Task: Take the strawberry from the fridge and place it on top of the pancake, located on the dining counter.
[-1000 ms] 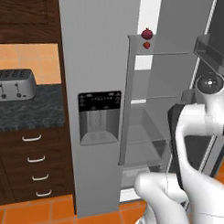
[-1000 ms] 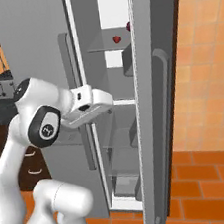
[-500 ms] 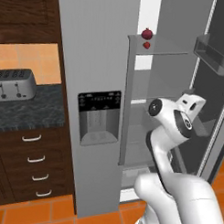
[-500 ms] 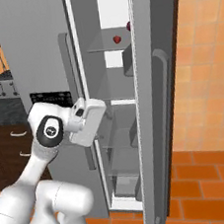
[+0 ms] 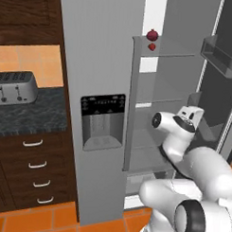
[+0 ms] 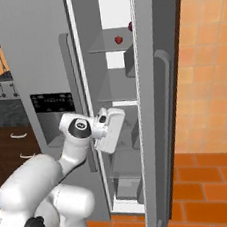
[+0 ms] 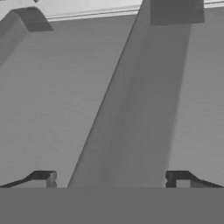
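Here the jaws [image 7: 109,180] stand wide apart with nothing between them, their two dark tips low in the hand view against a grey fridge surface crossed by a slanted darker band. In the left base view the hand sits right of centre, inside the open fridge [image 5: 98,65] beside its glass shelves. The strawberry [image 5: 152,46] lies on the top shelf, just below a dark maroon fruit [image 5: 152,35], at upper centre. A toaster [image 5: 14,87] stands on the dark speckled tabletop [image 5: 28,116] at left.

Matt grey metal fridge [image 5: 100,65], glass shelves [image 5: 161,98]
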Tool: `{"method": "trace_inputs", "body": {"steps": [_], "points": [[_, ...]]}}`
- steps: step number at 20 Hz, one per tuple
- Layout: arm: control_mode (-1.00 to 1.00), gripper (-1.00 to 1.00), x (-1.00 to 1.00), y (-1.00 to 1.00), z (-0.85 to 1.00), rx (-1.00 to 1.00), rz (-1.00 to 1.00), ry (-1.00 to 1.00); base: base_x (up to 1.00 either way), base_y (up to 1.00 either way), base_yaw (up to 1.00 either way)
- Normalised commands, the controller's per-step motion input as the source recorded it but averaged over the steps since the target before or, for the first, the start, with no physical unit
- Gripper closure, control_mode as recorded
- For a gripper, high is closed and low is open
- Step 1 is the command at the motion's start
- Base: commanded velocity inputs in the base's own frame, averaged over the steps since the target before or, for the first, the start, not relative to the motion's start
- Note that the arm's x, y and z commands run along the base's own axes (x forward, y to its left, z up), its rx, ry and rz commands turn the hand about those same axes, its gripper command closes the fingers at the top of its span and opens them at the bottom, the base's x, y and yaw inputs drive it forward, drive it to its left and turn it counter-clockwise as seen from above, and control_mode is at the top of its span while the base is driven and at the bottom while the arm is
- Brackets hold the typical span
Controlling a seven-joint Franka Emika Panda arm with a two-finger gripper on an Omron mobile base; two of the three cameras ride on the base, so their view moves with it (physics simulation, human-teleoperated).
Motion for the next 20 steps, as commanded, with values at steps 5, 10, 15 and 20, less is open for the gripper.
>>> {"method": "trace_inputs", "body": {"steps": [5, 10, 15, 20], "points": [[-1.0, -1.0, 0.25, -0.62, -0.25, -0.01, -0.1, 0.03, 0.0, 0.0, 0.0], [-1.0, -1.0, 0.05, -0.6, -0.21, 0.0, -0.08, 0.0, 0.0, 0.0, 0.0], [-1.0, -1.0, -0.08, -0.05, -0.02, 0.0, -0.01, 0.0, 0.0, 0.0, 0.0], [-1.0, -1.0, -0.02, 0.31, 0.0, 0.16, 0.03, -0.01, 0.0, 0.0, 0.0]]}}
